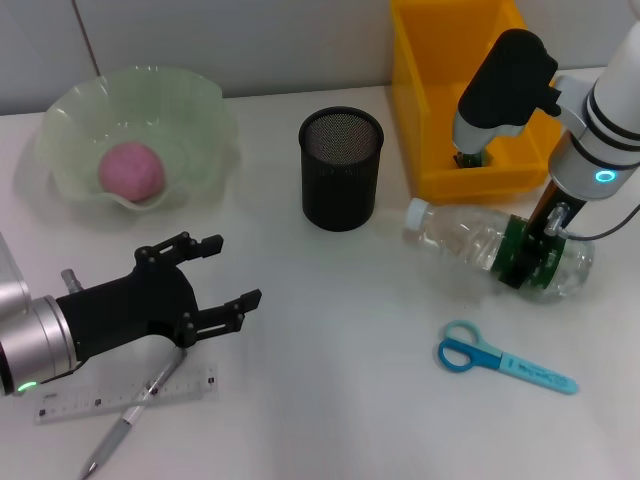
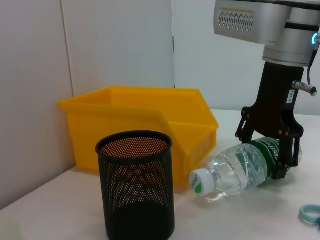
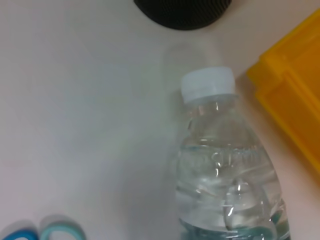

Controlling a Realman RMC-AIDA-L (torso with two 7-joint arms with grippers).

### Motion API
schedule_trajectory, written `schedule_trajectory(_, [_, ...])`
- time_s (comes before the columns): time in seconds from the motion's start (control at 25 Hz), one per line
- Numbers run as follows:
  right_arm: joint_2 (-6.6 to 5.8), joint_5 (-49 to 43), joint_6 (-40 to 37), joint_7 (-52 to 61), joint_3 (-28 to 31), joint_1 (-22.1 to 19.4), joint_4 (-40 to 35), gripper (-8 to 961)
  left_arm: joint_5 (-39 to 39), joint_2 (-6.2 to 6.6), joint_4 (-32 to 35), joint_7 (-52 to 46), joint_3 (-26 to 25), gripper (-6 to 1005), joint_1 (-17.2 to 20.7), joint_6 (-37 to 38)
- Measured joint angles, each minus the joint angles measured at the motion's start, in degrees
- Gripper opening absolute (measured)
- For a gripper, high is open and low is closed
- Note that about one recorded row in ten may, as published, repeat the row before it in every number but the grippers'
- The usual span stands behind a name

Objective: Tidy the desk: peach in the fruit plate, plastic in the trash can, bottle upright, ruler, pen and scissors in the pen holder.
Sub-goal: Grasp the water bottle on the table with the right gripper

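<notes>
The bottle (image 1: 455,235) (image 2: 235,170) (image 3: 225,175) lies on its side on the desk (image 1: 330,350), cap toward the pen holder (image 1: 340,175) (image 2: 136,190). My right gripper (image 1: 535,255) (image 2: 270,150) is shut on its green label. The peach (image 1: 131,170) rests in the fruit plate (image 1: 200,95) at the back left. Low at the front left, my left gripper (image 1: 235,270) hangs open just above the ruler (image 1: 80,403) and the pen (image 1: 130,420). The scissors (image 1: 500,360) lie at the front right. Behind the bottle stands the trash can (image 1: 425,120) (image 2: 145,115). Plastic is in view.
The right arm's black elbow (image 1: 505,85) hangs over the trash can and hides part of its inside. A wall (image 2: 115,45) rises behind the desk.
</notes>
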Motion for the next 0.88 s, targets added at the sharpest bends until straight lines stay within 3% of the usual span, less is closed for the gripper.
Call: schedule_trajectory(0.88, [0.31, 0.1, -1.5, 1.8, -0.3, -0.5, -0.7, 783, 0.0, 0.01, -0.1, 0.1, 0.0, 827, 0.1, 0.1])
